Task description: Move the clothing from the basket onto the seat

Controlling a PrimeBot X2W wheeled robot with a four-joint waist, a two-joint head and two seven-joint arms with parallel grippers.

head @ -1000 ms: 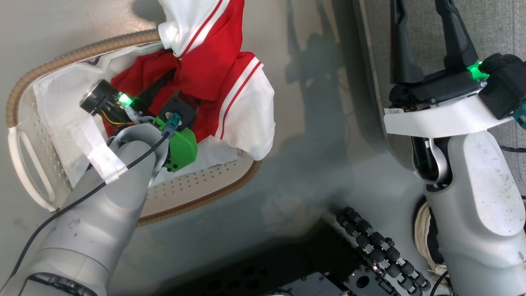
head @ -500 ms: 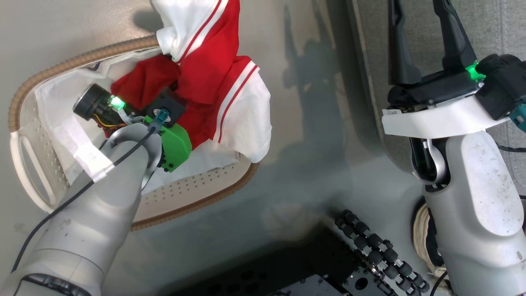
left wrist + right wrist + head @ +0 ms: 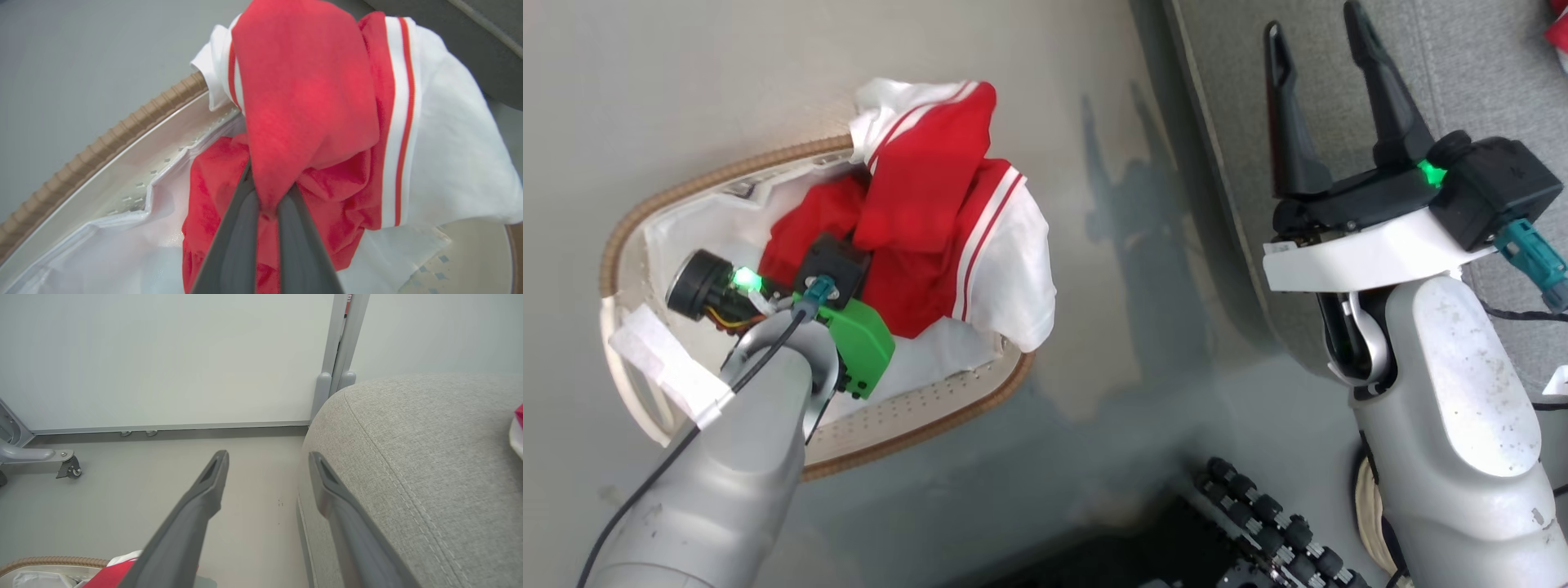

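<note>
Pale grey floor (image 3: 727, 82) fills the left of the head view, the grey seat (image 3: 1486, 73) its upper right. The basket (image 3: 907, 396) sits centre left with the red-and-white clothing (image 3: 923, 204) heaped inside, a sleeve spilling over the rim. The left hand (image 3: 267, 206) pinches a red fold tight; the right hand (image 3: 1313, 33) gapes, holding nothing, at the seat's edge. Likely the lift-out: next, raise the clothing clear and swing rightward.

No text, brand, number or sign can be read. A small label (image 3: 1282, 243) on the white bracket (image 3: 1372, 253) of the right gripper (image 3: 1313, 20) is too small to make out, as is a red mark (image 3: 347, 303) on the post (image 3: 335, 343).
</note>
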